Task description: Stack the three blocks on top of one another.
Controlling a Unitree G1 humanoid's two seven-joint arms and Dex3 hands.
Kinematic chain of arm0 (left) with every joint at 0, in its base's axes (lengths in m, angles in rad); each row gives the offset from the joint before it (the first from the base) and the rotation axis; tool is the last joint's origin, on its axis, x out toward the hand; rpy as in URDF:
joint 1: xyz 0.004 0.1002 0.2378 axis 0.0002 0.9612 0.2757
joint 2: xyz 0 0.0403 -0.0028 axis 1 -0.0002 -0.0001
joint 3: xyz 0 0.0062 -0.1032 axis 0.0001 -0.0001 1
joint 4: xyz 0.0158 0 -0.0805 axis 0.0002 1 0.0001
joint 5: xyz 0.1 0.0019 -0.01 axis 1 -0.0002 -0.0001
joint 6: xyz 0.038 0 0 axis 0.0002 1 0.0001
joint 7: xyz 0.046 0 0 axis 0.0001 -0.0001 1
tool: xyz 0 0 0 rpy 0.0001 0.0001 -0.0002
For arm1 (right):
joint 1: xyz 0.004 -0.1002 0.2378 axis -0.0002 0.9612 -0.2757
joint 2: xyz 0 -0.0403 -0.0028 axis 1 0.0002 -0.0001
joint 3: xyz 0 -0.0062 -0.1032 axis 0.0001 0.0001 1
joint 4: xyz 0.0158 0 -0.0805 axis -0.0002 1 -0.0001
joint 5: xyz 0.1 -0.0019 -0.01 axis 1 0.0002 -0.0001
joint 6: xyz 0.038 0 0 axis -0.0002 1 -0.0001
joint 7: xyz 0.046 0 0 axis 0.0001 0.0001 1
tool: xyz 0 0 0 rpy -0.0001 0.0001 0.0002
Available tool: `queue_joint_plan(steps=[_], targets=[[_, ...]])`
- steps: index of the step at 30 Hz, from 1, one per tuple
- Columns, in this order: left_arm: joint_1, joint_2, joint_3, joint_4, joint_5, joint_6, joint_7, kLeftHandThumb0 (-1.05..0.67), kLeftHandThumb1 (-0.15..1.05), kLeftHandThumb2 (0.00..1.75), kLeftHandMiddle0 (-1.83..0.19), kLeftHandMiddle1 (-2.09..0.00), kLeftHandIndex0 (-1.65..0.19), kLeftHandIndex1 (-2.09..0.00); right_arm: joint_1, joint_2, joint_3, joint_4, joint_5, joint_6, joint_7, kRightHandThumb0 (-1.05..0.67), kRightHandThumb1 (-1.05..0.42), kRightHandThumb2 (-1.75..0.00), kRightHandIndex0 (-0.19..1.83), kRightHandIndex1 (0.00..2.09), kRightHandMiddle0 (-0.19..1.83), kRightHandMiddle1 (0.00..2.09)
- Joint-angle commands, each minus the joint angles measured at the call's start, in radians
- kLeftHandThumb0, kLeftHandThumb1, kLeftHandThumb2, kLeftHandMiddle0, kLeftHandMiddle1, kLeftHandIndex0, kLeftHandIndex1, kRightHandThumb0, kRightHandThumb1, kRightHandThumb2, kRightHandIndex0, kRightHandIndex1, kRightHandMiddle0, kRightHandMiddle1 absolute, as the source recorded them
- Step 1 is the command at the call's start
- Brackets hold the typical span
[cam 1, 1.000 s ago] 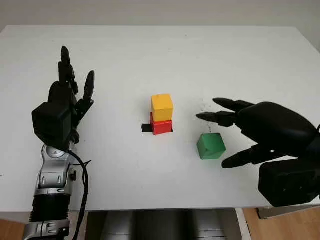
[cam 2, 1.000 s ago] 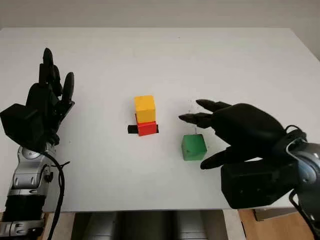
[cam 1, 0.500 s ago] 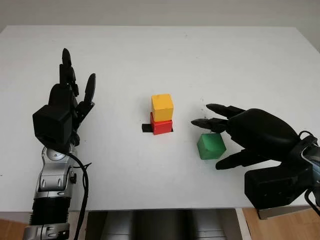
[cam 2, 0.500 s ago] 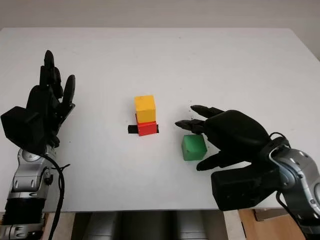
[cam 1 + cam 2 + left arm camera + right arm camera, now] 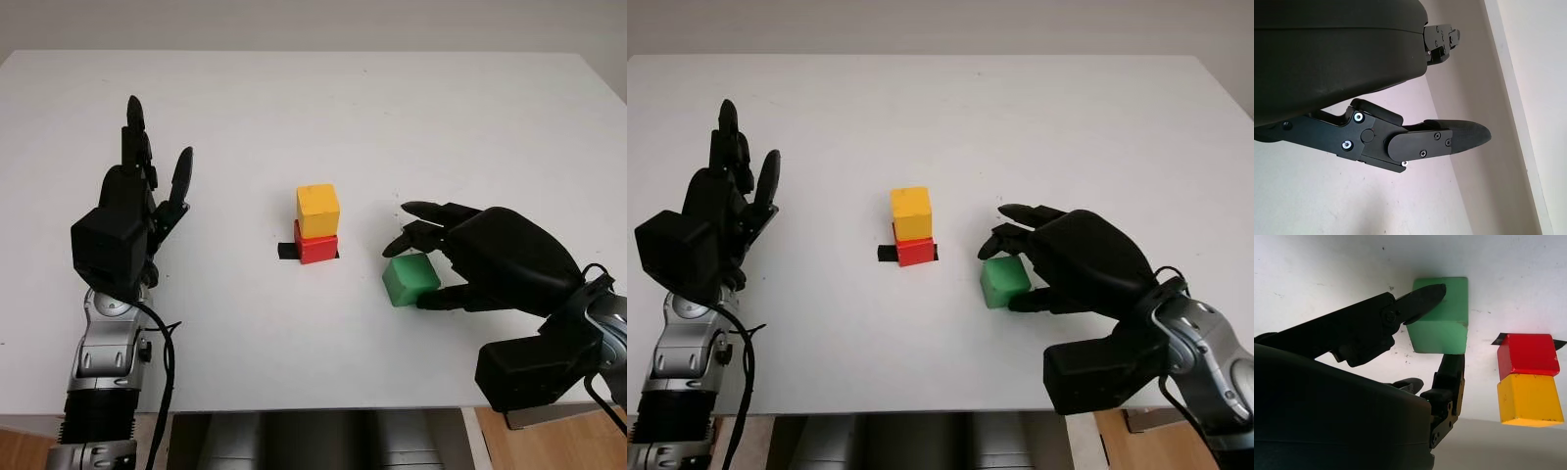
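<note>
A yellow block sits on a red block at the table's middle; the right wrist view shows the same pair, yellow against red. To their right lies the green block, slightly turned on the table. My right hand is shut on it, one finger on its far side and another on its near side. My left hand is open, held up over the table's left part.
A strip of black tape lies under the red block. The white table has its front edge close below both arms, with floor beyond. The wall and table edge run past my left hand's finger.
My right hand moved left and closed its fingers onto the green block, which shifted and turned slightly. The left hand stayed at about the same height. The red and yellow blocks stayed put.
</note>
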Motion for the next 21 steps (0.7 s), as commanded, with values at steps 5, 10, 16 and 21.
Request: queue_joint_plan(steps=[5, 10, 16, 21], targets=[[0.01, 0.0, -0.004, -0.026, 0.006, 0.009, 0.002, -0.65, 1.05, 0.47, 0.15, -0.06, 0.13, -0.06, 0.011, -0.002, -0.014, -0.011, 0.002, -0.002, 0.004, -0.22, -0.97, -0.06, 0.44, 0.08, 0.36, 1.23], [0.012, -0.004, -0.006, -0.03, 0.008, 0.019, 0.007, -0.65, 1.05, 0.46, 0.14, -0.06, 0.13, -0.06, 0.008, 0.0, -0.014, -0.015, 0.012, 0.014, 0.032, -0.21, -0.98, -0.06, 0.43, 0.07, 0.34, 1.27], [0.012, -0.008, -0.008, -0.029, 0.013, 0.023, 0.009, -0.66, 1.05, 0.44, 0.14, -0.06, 0.12, -0.06, -0.017, 0.013, -0.032, -0.012, 0.027, 0.025, 0.019, -0.24, -0.98, -0.05, 0.45, 0.07, 0.34, 1.24], [0.012, -0.008, -0.007, -0.028, 0.012, 0.023, 0.008, -0.66, 1.05, 0.44, 0.14, -0.06, 0.12, -0.06, -0.067, 0.05, -0.072, -0.03, 0.186, 0.129, 0.091, -0.25, -0.99, -0.06, 0.43, 0.06, 0.3, 1.23]])
